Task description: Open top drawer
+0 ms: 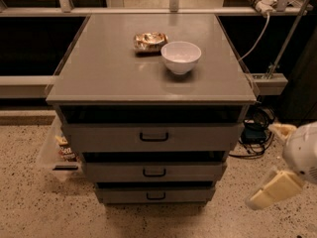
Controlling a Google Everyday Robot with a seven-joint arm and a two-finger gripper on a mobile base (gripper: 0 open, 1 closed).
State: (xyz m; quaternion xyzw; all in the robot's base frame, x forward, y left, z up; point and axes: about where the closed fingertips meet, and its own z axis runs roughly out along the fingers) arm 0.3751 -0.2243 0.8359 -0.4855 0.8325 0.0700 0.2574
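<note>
Looking at the top drawer [153,145] first: shut as far as can be judged, with a small black loop handle [154,137] dead centre on its grey front. Found the gripper [280,185] low and off to the right of that drawer, well apart from it and nowhere near the handle. It's spread fully open. Holding nothing, from the look of it.

Pretty clearly the approach step, with no contact made yet. Next up, probably: swing in left and slightly up toward the drawer's handle, square up to the front, hook on, then pull straight out.

Worth watching for the two shorter drawers [154,172] right below the top drawer, with lookalike handles, so easy to grab the wrong one. Also spotted a white bowl [181,57] and a crinkly snack packet [150,41] above the drawer on the cabinet top [99,78], so best to pull gently.
</note>
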